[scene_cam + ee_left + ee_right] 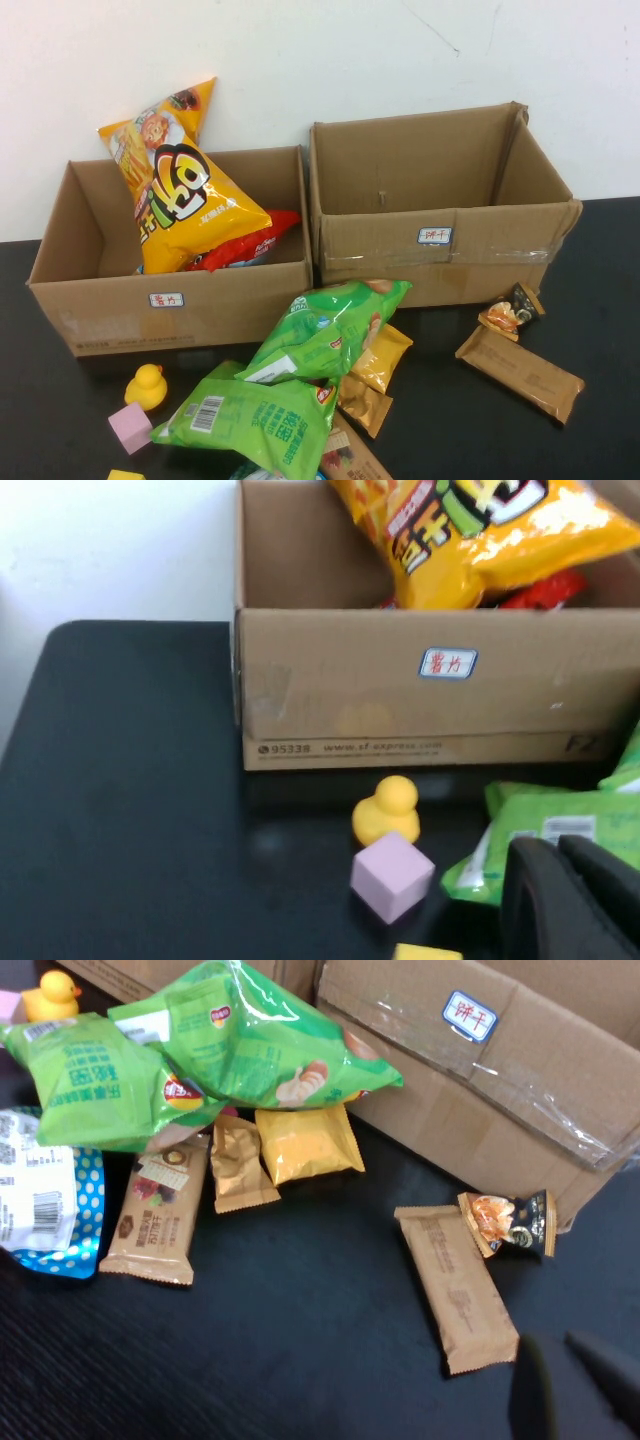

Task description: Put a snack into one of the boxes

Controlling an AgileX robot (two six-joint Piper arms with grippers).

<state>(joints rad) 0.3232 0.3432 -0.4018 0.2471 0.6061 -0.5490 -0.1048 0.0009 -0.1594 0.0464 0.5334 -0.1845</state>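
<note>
From the high view, two cardboard boxes stand side by side on the black bench (610, 300), against a white wall. The left box (170, 310) holds a yellow chip bag (180, 190) leaning upright and a red bag (245, 248) lying beneath it. The right box (440, 250) carries a small label on its front wall. In front of the boxes lies a heap of snacks: two green chip bags (325, 330) (250, 420), one resting partly on the other, and small golden packets (380, 358) beside them. A long brown bar (520, 372) and a small dark packet (512, 312) lie apart near the right box. A yellow toy duck (147, 386) and a pink cube (130, 428) sit in front of the left box. Neither arm appears in this view.

In the left wrist view, the left end effector (570, 905) shows only as dark finger parts at the frame edge, close to a green bag; it is closed, holding nothing. The duck and cube sit just before the left box.

In the right wrist view, the right end effector (575, 1385) hangs above the bench near the brown bar; its two dark fingers are closed, holding nothing.
</note>
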